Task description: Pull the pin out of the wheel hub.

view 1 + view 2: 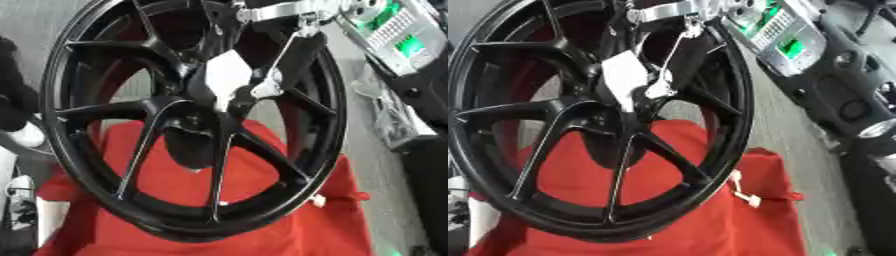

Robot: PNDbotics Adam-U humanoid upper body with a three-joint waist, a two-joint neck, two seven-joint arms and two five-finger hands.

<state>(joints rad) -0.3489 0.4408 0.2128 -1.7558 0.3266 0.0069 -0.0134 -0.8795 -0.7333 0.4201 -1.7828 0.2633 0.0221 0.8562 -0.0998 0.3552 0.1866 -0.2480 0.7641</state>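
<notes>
Reading left to right, we find the black wheel hub (131, 107) lying face up on red cloth (262, 220), filling the view. At its centre a pale, angular piece (229, 76) — probably the pin. Our right hand (293, 55) reaches down from upper right, touching it; whether its fingers are curled, we cannot tell. No readable writing.

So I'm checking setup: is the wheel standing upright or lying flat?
Lying flat: the black wheel lies face up on the red cloth, spokes facing the camera.
</notes>
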